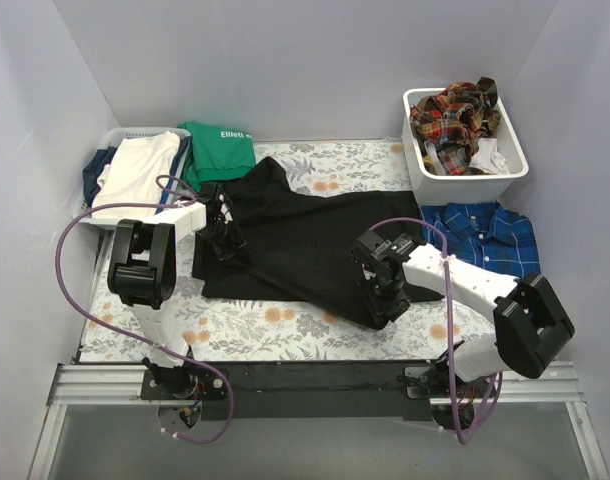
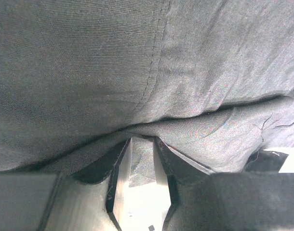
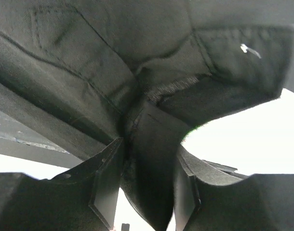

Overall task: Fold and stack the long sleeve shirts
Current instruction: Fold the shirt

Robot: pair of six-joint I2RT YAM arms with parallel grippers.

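Observation:
A large black long sleeve shirt point(image 1: 305, 235) lies spread across the middle of the floral mat. My left gripper point(image 1: 228, 238) sits at its left edge. In the left wrist view this gripper point(image 2: 143, 142) is shut on a fold of the black cloth point(image 2: 137, 72). My right gripper point(image 1: 380, 305) is at the shirt's lower right corner. Its wrist view shows a thick bunch of black cloth point(image 3: 152, 183) filling the gap of the gripper point(image 3: 147, 149). A blue plaid shirt point(image 1: 485, 235) lies flat at the right. Red-orange plaid shirts point(image 1: 453, 115) are heaped in a bin.
The white bin point(image 1: 425, 170) stands at the back right. A green top with white lettering point(image 1: 220, 150) lies at the back left beside a basket point(image 1: 120, 135) holding white and navy clothes. The floral mat point(image 1: 245, 330) covers the table; grey walls close in both sides.

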